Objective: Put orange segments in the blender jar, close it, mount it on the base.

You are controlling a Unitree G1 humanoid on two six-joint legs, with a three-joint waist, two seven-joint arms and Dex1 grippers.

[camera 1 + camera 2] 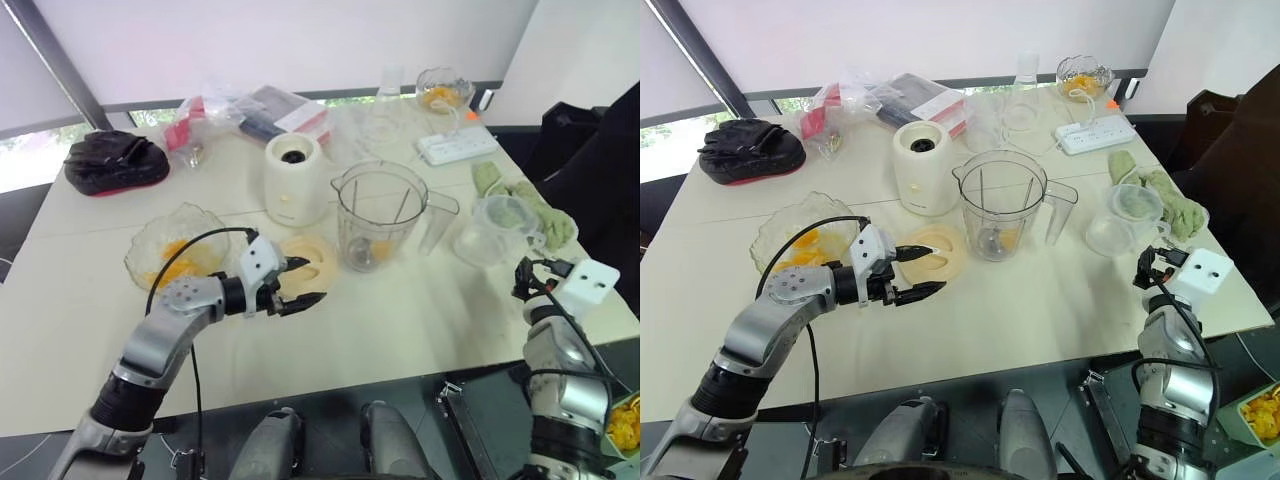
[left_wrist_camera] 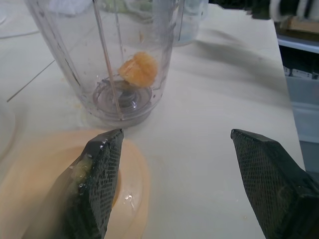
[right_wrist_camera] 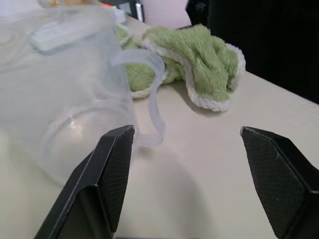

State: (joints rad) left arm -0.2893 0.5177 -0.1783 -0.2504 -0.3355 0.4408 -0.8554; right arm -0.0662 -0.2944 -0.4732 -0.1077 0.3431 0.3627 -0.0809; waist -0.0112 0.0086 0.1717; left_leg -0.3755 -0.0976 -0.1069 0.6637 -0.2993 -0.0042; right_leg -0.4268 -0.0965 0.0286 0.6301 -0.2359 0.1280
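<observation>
Clear blender jar (image 1: pixel 378 215) upright on the surface (image 1: pixel 420 320), one orange segment (image 2: pixel 138 69) at its bottom, cream base (image 1: pixel 293 180) just beside it, pale lid (image 1: pixel 325 255) flat nearby, left hand (image 1: pixel 312 280) spread wide over lid edge, right hand (image 3: pixel 187 132) spread wide near green cloth (image 3: pixel 199 64)

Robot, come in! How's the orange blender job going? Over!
Left gripper open at the loose lid. Right gripper open, beside clear jug. Blender jar uncovered, one orange segment inside, not on base.

Head eyes overlook the table (image 1: pixel 450 320); left wrist closely faces blender jar (image 2: pixel 79 55).
</observation>
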